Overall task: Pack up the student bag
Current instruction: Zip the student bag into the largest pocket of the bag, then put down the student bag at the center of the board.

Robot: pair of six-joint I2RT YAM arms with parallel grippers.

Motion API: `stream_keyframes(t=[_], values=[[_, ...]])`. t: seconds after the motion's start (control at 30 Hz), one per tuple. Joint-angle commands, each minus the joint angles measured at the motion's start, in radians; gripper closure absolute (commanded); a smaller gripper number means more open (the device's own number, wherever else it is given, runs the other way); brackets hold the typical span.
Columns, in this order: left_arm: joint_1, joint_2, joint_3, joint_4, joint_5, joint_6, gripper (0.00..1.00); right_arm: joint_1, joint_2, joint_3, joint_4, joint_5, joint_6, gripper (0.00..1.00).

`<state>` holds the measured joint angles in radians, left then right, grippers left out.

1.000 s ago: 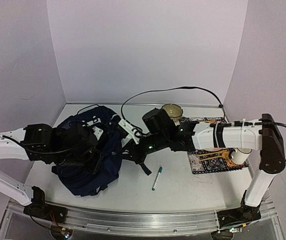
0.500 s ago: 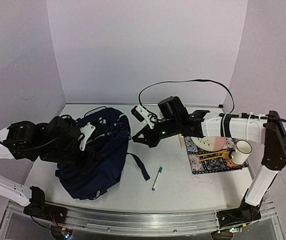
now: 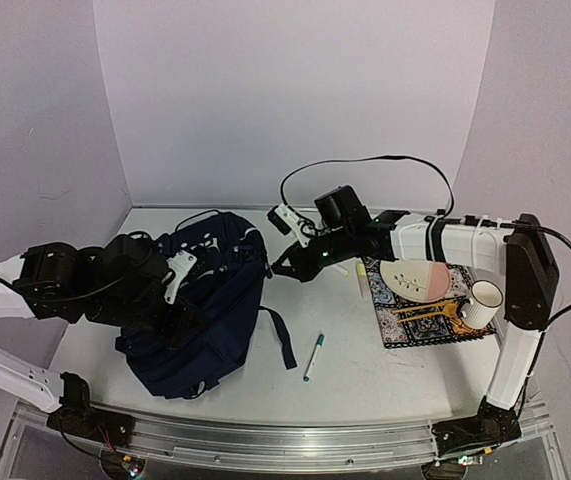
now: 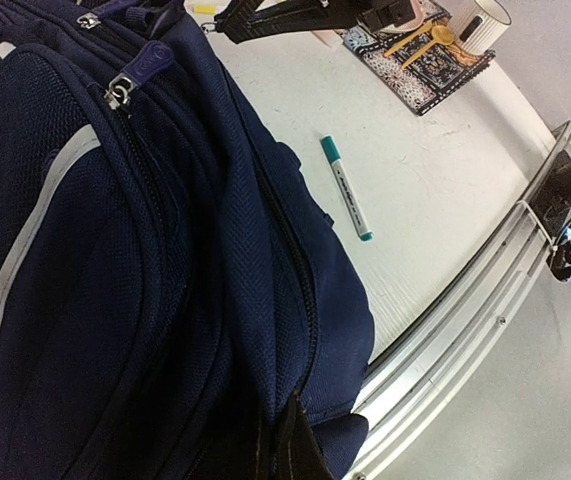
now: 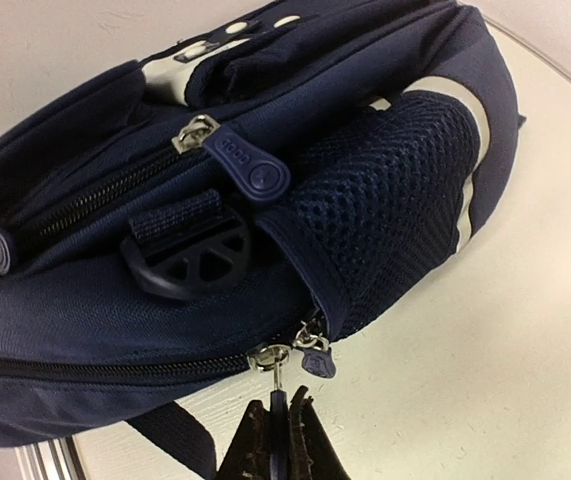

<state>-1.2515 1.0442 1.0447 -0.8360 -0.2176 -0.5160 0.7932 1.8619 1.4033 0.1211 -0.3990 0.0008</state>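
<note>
The backpack (image 3: 205,310) is seen lying slumped on the left half of the table (image 3: 365,385). Its dark navy body, grey stripes and several zippers are shown in the wrist views. It is flanked by the 2 arms: the left gripper (image 4: 283,455) is set against its left side, and the right gripper (image 5: 283,440) is stretched across to its far right corner.

In the left wrist view the left fingers (image 4: 295,462) are seen pressed fully together. A fold of the backpack's fabric appears to be pinched between them at the lower edge of the bag.

In the right wrist view the right fingers are shown almost closed, with only a sliver of gap. A thin blue zipper pull (image 5: 280,400) is gripped between them. It hangs from a metal slider just below a mesh side pocket (image 5: 385,190). A dark plastic buckle (image 5: 190,262) is seen on a short strap beside that pocket.

A teal-capped pen (image 3: 313,357) is found on the bare table just right of the backpack, not touching it. Further right a patterned mat (image 3: 405,332) is laid flat. On it a white mug (image 3: 482,300) and a pink plate (image 3: 420,280) are placed.
</note>
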Motion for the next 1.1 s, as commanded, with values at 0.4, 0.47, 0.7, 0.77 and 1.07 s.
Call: stream_keyframes(t=[0.4,0.47,0.7,0.77,1.07], values=[[-0.002,0.236,0.031,0.329,0.074,0.118,0.65,-0.035,-0.252,-0.214,0.023,-0.087,-0.038,0.59],[0.002,0.232,0.033,0.329,0.04,0.109,0.58,-0.035,-0.255,-0.221,0.031,-0.104,-0.069,0.54],[0.14,0.166,-0.023,0.291,0.036,0.012,0.43,-0.004,-0.238,-0.259,0.091,-0.176,-0.241,0.43],[0.174,0.146,-0.037,0.269,0.035,-0.012,0.4,0.009,-0.211,-0.249,0.092,-0.193,-0.296,0.42],[0.218,0.087,-0.071,0.14,-0.031,-0.059,0.25,0.058,-0.079,-0.158,0.082,-0.194,-0.493,0.41]])
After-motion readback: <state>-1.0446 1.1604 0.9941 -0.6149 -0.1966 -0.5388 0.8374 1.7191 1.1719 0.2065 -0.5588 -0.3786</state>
